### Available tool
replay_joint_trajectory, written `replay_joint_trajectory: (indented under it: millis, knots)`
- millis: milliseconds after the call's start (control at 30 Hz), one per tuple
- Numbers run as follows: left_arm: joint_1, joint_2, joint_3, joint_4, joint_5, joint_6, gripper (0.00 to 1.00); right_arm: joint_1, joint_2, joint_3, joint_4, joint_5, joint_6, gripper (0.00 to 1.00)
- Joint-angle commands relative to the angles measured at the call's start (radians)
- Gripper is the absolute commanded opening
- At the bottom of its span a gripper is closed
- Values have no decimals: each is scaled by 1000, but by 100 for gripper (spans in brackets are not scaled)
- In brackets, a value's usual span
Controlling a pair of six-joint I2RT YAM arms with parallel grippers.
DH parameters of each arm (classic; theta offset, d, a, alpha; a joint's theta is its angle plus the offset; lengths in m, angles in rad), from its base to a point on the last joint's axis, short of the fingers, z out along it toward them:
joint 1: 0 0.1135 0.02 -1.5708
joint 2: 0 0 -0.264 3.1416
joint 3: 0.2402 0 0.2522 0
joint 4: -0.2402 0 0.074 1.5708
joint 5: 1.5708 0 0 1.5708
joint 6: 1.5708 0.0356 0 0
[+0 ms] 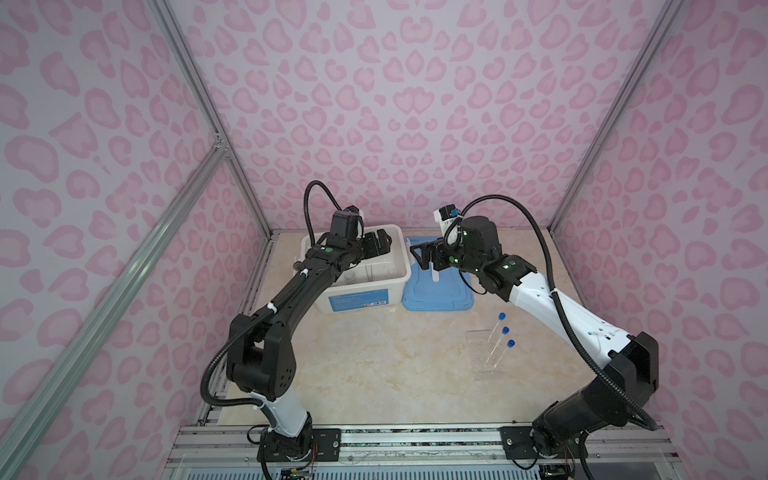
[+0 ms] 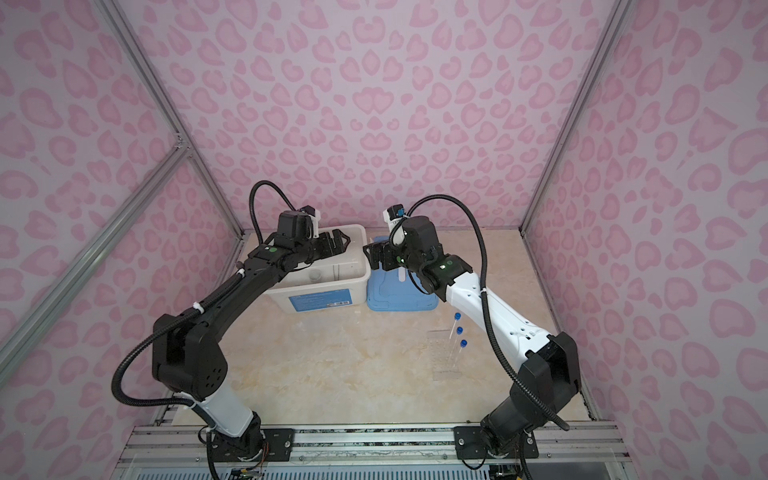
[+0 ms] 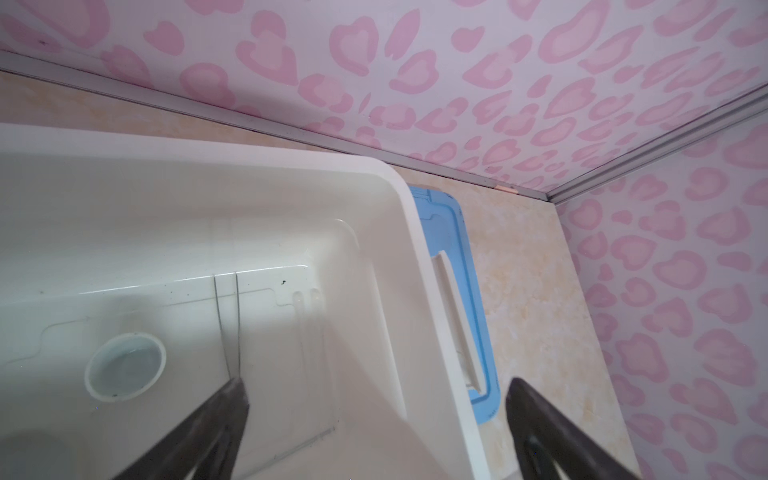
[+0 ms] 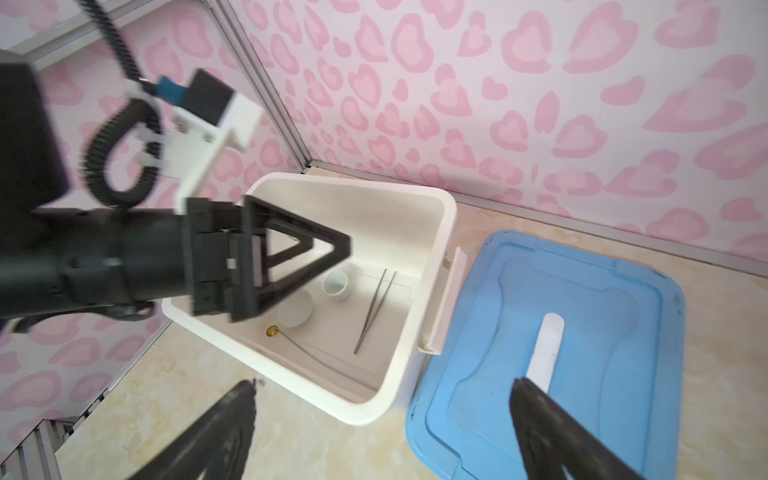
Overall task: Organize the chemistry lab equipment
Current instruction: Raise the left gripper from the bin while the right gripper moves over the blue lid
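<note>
Pink heart-print walls all round; pale marbled tabletop [image 1: 374,374]. At the back sits a white bin [image 1: 395,291], with a blue lid [image 1: 436,297] lying flat just beside it. Over the bin's opening hangs the left gripper [image 1: 377,245], fingers spread wide with nothing between them. Above the lid, near its white handle strip [image 4: 546,353], hovers the right gripper [image 1: 424,254], likewise spread and empty. Inside the bin are the metal tweezers [image 4: 374,311], two small white dishes [image 4: 336,284] and the long thin rod [image 4: 307,351]. A faint clear shape [image 3: 307,332] beside the tweezers may be the dropper; cannot tell. Out on the table, well apart from the bin and nearer the right arm's base, the three blue-capped tubes [image 1: 498,347] stand in the clear rack [image 1: 478,353]. By my reading, rack and tubes are not yet put away.

Risks as I judge them:
- The two claws sit close across the bin's rim, so a careless swing could knock them together.
- Taking the lid now would shut the rack out, and the left arm lying over the bin would block it.
- The rack is nearly invisible against the marble, so a misjudged pinch could tip it and send the tubes rolling.
- A rack lowered blind could land on the dishes or tweezers.
</note>
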Motion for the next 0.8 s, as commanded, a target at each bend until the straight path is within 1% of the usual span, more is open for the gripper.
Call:
replay_joint_trajectory:
  millis: [0, 133, 200, 267, 300, 333, 400, 500, 600, 700, 767]
  knots:
    - [-2, -101, -29, -22, 45, -2, 98, -59, -40, -36, -28, -29, 52, 96]
    - [-2, -213, -70, -69, 78, 18, 98, -148, -92, -99, -39, -67, 63, 96]
    - [-3, -255, -100, -80, 86, 26, 98, -174, -109, -117, -60, -56, 49, 96]
    - [-3, -280, -116, -91, 103, 31, 100, -191, -121, -133, -71, -44, 41, 96]
    - [-3, -289, -116, -91, 121, 29, 99, -201, -124, -143, -75, -40, 44, 96]
    - [-8, -296, -151, -87, 139, 23, 99, -210, -122, -150, -79, -34, 54, 96]
    - [-24, -309, -170, -89, 150, 22, 99, -219, -106, -156, -83, -15, 66, 95]
    - [-41, -333, -200, -93, 134, 23, 99, -211, -53, -136, -97, 18, 79, 92]
    - [-52, -348, -229, -97, 130, 13, 99, -181, 16, -104, -108, 90, 72, 90]
    - [-79, -355, -242, -116, 103, 27, 98, -147, 113, -40, -126, 151, 57, 88]
    - [-81, -365, -250, -126, 78, 29, 98, -137, 192, 8, -128, 165, 49, 84]
